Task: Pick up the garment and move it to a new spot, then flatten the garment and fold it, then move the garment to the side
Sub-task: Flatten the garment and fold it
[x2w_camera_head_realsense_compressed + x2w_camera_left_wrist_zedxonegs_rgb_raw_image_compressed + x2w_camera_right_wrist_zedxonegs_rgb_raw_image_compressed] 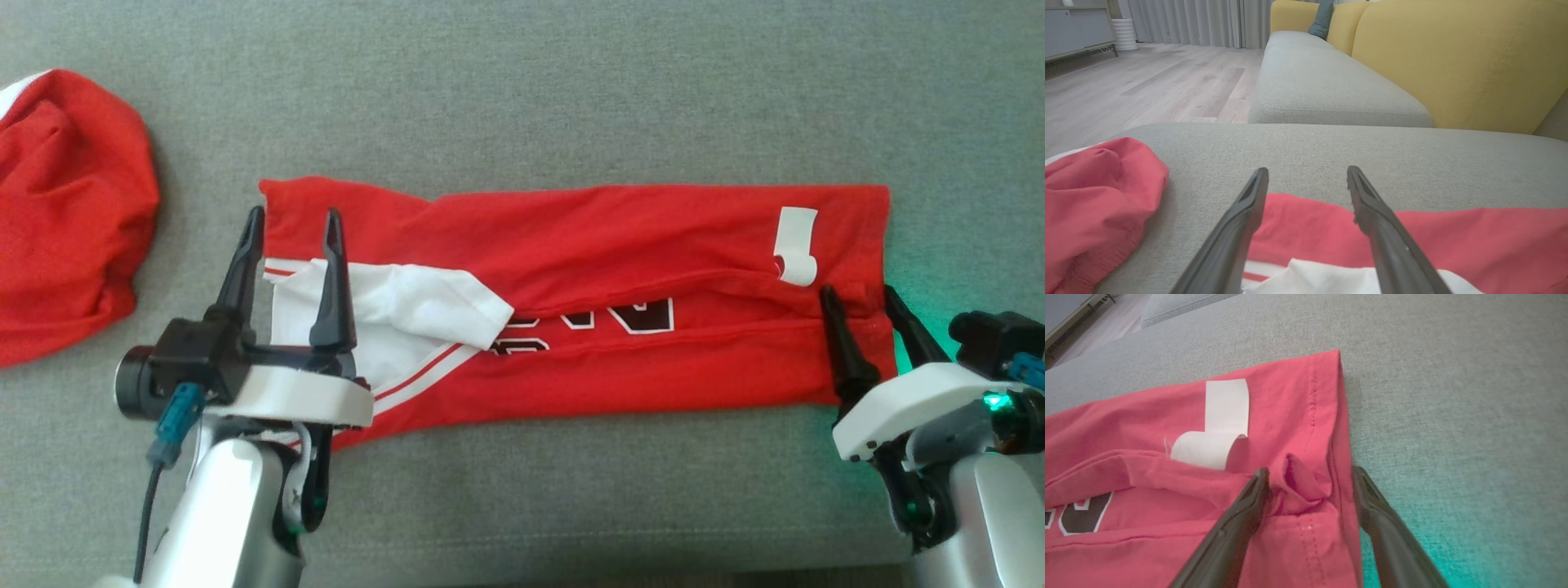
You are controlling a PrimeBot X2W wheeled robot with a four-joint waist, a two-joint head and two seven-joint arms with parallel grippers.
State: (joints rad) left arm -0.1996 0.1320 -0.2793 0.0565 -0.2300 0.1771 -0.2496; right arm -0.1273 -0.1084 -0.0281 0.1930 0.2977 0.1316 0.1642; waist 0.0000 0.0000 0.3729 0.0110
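I find the red shirt (571,245) lying in the middle of the grey seat cushion (522,98), folded into a long band that runs from left to right. Its white sleeve (408,302) lies folded across the left part. Dark lettering (645,314) shows in the gap between the two long folds. A white label (796,245), curled at its lower end, sits near the right hem.

The left gripper (294,214) stands over the shirt's left end with its fingers apart, holding nothing. The right gripper (859,292) is at the right hem, fingers likewise apart. In the right wrist view a raised pucker of fabric (1302,486) stands between them, unclamped. Whether the fingertips press the cloth, I cannot tell.

A second red garment (65,212) lies bunched at the cushion's left edge, well apart from the shirt. A green glow (914,343) falls on the cushion beside the right gripper.

The left wrist view shows the room beyond:
- A further grey seat cushion (1323,85).
- Yellow backrests (1453,61).
- A teal pillow (1323,18).
- Pale wood flooring (1147,81).
- Grey curtains (1208,20).
- A low cabinet (1073,28).
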